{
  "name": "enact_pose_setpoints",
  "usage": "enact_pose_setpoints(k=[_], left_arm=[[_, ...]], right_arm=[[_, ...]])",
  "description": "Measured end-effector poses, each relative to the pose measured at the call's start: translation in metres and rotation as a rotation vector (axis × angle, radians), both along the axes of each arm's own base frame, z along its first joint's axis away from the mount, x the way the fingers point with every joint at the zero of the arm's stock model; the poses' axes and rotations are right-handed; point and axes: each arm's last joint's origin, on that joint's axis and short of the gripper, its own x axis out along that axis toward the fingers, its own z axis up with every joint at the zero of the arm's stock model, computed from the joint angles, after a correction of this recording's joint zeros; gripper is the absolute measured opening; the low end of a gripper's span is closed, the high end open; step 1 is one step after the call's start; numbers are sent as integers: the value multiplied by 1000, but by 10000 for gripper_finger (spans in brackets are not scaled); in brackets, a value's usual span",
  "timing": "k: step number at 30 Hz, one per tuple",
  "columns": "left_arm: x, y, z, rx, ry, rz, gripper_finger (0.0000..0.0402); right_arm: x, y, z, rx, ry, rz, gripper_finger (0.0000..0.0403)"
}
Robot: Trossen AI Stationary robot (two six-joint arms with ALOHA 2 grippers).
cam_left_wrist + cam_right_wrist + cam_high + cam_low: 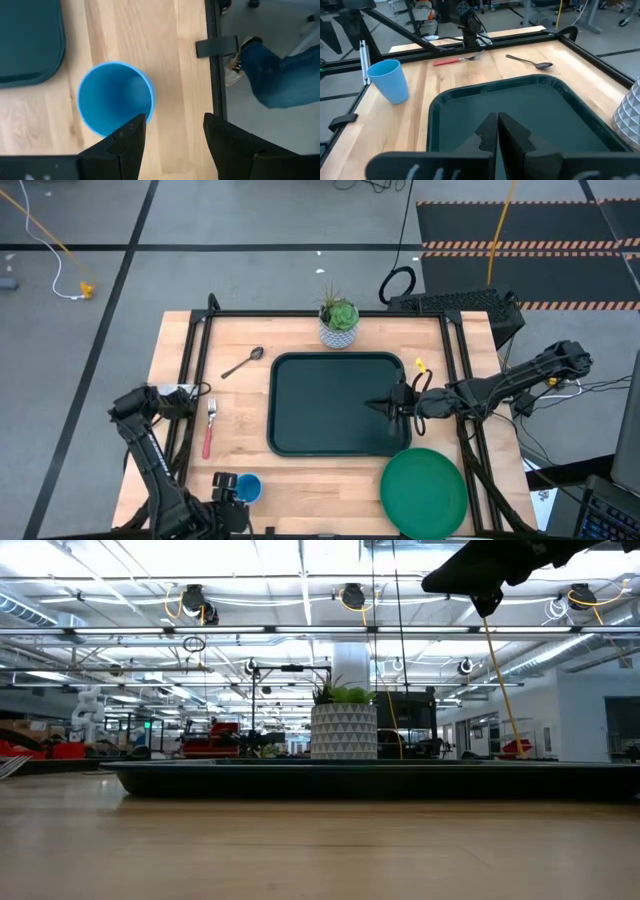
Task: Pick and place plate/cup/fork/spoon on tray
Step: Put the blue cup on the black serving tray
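The dark tray lies flat in the middle of the table. The green plate lies on the table at the tray's near right corner. The blue cup stands upright near the front edge, left of the tray. The red-handled fork and the silver spoon lie on the table left of the tray. My left gripper is open above the table beside the cup, pointing down; the cup is not between its fingers. My right gripper is shut and empty above the tray's right part. My left gripper has one finger showing in front of the cup's rim in the left wrist view. I cannot tell whether it touches the rim. The other finger stands over bare table.
A potted plant in a white patterned pot stands just behind the tray's far edge. Black frame rails run along the table's left, right and far sides. A person's leg and shoe show beyond the table's edge.
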Motion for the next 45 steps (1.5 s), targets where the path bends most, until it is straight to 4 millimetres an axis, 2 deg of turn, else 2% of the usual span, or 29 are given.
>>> enact_pose_setpoints(k=[5,12,30,37,40,45], left_arm=[[0,-5,-7,57,-33,-71,203],[7,-12,-29,152,-4,-173,203],[16,4,-60,209,135,-123,202],[19,4,-64,202,129,-145,201],[20,2,-64,190,116,-180,184],[21,3,-64,182,128,-190,129]], right_arm=[[0,0,0,-10,4,5,9],[0,0,-1,-13,16,7,9],[-1,0,-1,-10,16,7,9],[-1,0,-1,-10,17,7,9],[-1,0,-2,-11,18,7,9],[-1,0,-2,-12,18,7,9]])
